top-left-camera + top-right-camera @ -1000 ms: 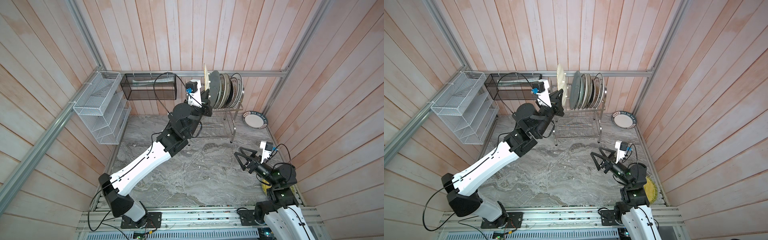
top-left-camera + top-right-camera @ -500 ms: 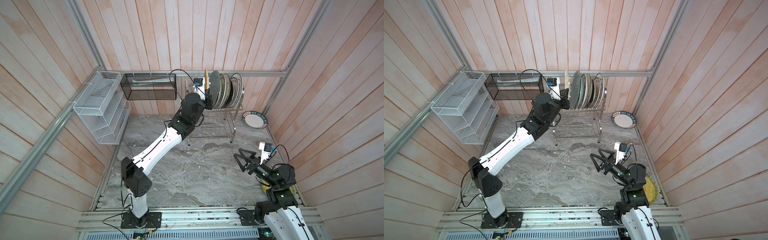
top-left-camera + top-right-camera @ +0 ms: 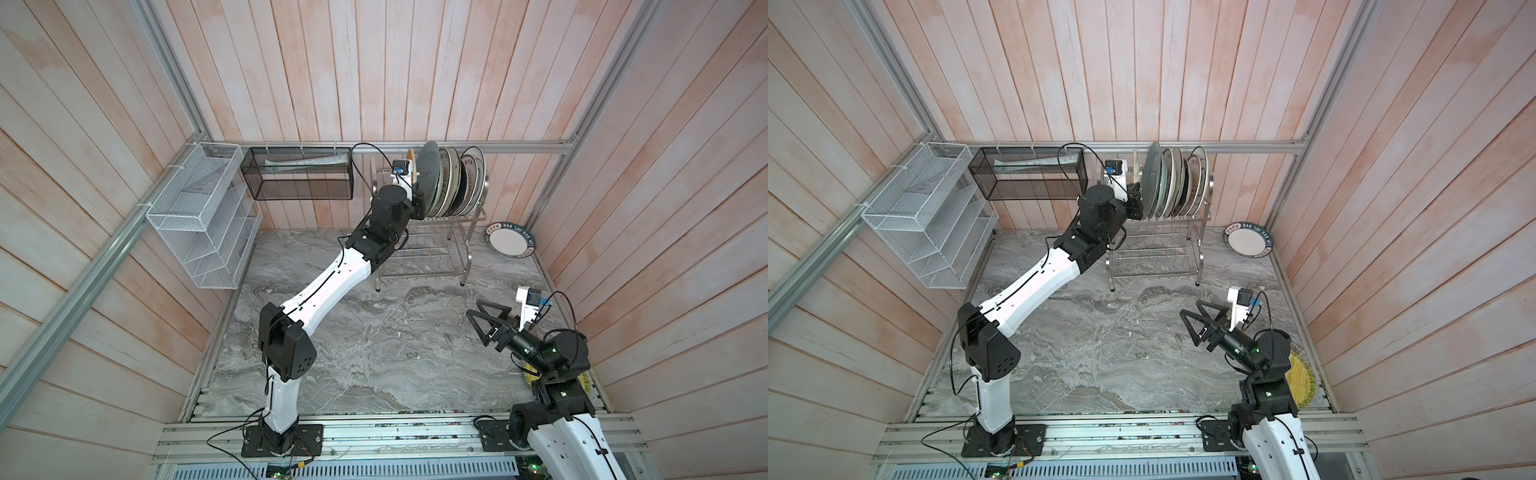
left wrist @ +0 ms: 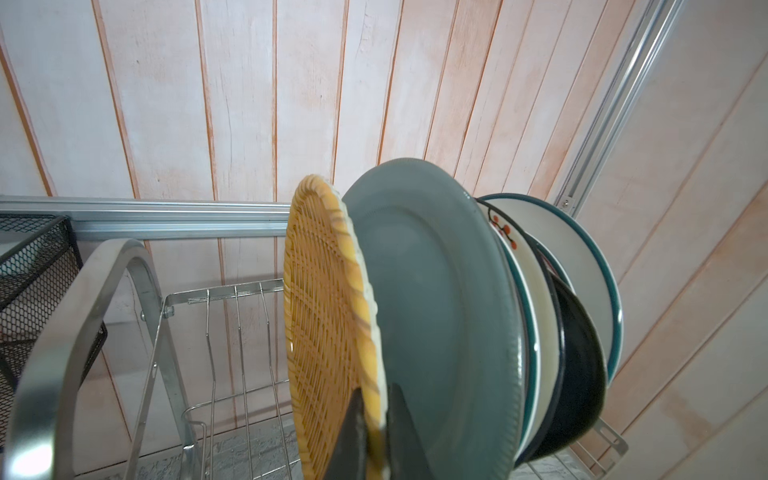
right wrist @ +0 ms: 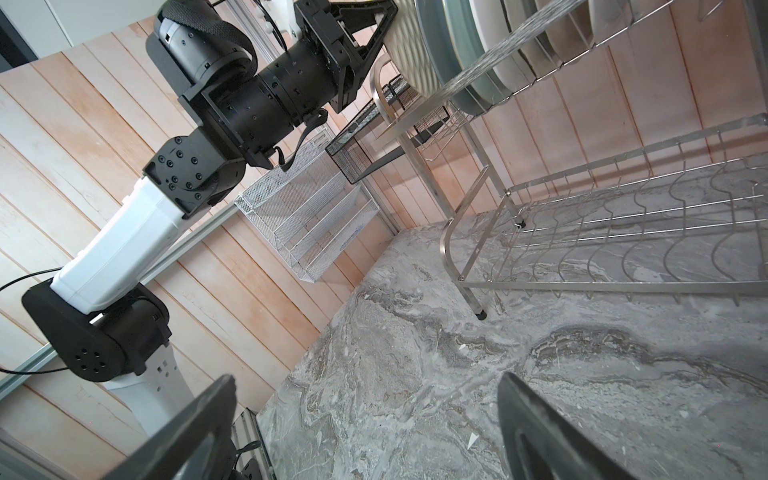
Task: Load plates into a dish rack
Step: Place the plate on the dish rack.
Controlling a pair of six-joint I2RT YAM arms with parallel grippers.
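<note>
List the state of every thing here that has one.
left hand, shut on the woven plate's lower rim.
right hand, open, empty, above the table.
woven plate, upright on edge, beside the grey-blue plate at the top tier.
grey-blue plate, upright in the top tier.
dish rack, top tier holds upright plates, bottom tier empty.
lettered plate, outside the rack, near the back corner.
yellow plate, on the table, partly hidden.

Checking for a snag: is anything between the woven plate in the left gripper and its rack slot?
Nothing visible does. The woven plate, pinched by the left gripper, stands on edge beside the grey plate, and the rack wires on its other side are bare. Its lower edge is hidden behind the fingers.
</note>
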